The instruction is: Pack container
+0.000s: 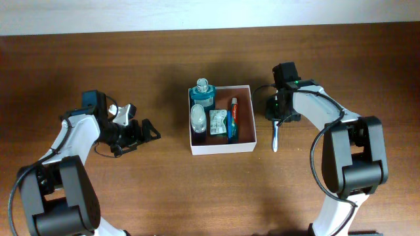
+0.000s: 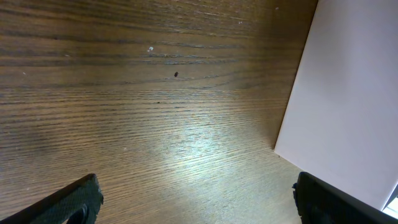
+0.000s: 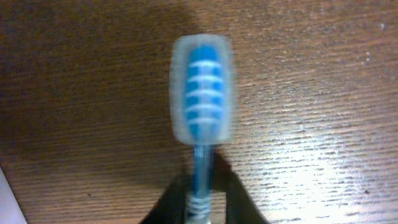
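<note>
Two states showed: your right gripper [image 3: 200, 208] was clenched on a blue toothbrush [image 3: 201, 93] right of the container [image 1: 223, 149]. Your left gripper [image 1: 139, 136] stood spread wide, grasping nothing, over the table [image 2: 155, 124].

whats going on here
Two robot arms are packing toiletries into the container. The right pincer grips a toothbrush by its handle, outside the container on its right side. The left pincer is open and empty, left of the container. A mouthwash bottle and a toothpaste tube are already inside.
</note>
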Controlling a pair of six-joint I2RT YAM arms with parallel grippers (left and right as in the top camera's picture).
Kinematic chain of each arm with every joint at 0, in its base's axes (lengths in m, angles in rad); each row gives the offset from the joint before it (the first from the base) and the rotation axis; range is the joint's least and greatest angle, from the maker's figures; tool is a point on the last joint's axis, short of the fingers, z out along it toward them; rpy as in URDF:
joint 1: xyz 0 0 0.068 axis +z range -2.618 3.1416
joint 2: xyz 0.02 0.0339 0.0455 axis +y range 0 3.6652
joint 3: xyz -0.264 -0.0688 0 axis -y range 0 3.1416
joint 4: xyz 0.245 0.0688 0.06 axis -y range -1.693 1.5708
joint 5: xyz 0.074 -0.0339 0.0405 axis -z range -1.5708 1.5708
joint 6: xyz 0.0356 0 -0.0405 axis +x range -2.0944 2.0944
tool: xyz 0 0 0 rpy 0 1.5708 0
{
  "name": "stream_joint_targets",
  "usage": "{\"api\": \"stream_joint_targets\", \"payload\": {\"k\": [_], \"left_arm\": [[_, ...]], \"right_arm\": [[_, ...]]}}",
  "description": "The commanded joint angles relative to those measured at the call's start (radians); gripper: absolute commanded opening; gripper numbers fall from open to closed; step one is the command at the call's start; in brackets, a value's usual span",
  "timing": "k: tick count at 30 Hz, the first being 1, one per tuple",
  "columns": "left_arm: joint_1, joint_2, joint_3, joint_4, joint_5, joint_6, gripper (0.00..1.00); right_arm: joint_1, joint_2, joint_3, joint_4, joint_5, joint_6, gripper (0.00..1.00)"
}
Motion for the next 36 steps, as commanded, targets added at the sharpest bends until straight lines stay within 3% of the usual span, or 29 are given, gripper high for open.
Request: {"api": "stream_joint_targets", "payload": {"k": [1, 4, 11, 22, 30, 36], "left_arm": [[0.003, -0.026, -0.006, 0.000, 0.003, 0.012, 0.99], [0.003, -0.026, -0.006, 0.000, 0.003, 0.012, 0.99], [0.003, -0.026, -0.006, 0.000, 0.003, 0.012, 0.99], [0.003, -0.026, -0.006, 0.000, 0.003, 0.012, 0.99], [0.003, -0.026, -0.006, 0.000, 0.003, 0.012, 0.99], [0.003, -0.026, -0.006, 0.000, 0.003, 0.012, 0.99]], "right_arm": [[0.001, 0.027, 0.004, -0.004, -0.010, 0.000, 0.09], [0.001, 0.027, 0.004, -0.013, -0.010, 0.000, 0.04], [0.001, -0.001, 0.005, -0.027, -0.010, 0.000, 0.04], [0.012, -0.270, 0.038, -0.122, -0.010, 0.000, 0.04], [0.120, -0.504, 0.042, -0.159, -0.009, 0.012, 0.04], [0.223, -0.531, 0.041, -0.110, -0.002, 0.073, 0.04]]}}
